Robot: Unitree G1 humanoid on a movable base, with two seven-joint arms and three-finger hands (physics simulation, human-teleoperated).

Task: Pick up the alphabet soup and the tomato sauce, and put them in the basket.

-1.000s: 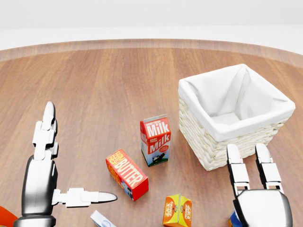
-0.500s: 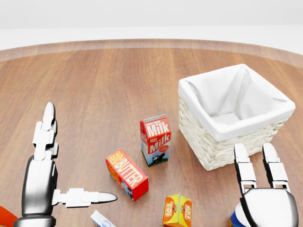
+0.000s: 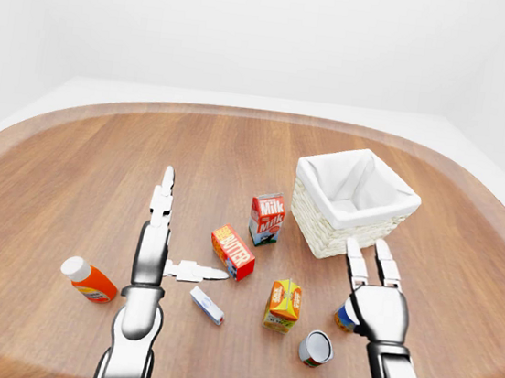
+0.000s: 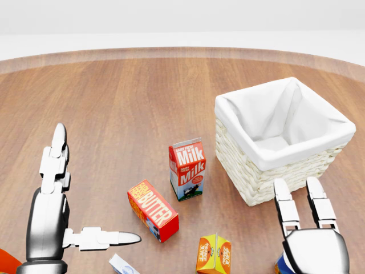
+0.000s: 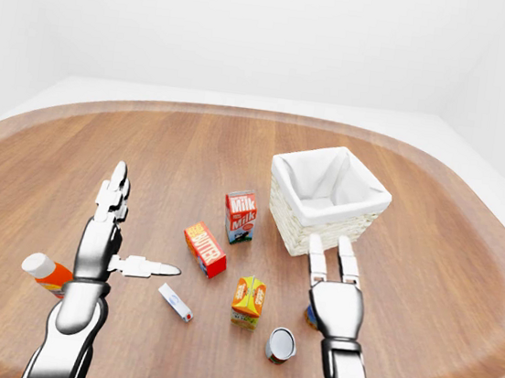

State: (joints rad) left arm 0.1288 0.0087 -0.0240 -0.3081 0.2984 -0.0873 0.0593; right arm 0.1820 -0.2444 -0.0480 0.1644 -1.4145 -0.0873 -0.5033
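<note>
Right silver three-finger hand (image 3: pixel 375 301) open, fingers straight up, holding nothing. Sits right over blue-and-orange can (image 3: pixel 344 317), mostly hidden under palm, likely lined up to grab it; cannot tell which soup or sauce. Small grey tin can standing upright just below-left of that hand, on brown wooden table (image 3: pixel 89 169). White-lined wicker basket (image 3: pixel 352 201) close above hand, so short lift. Left silver hand (image 3: pixel 153 260) open, well apart, idle.
</note>
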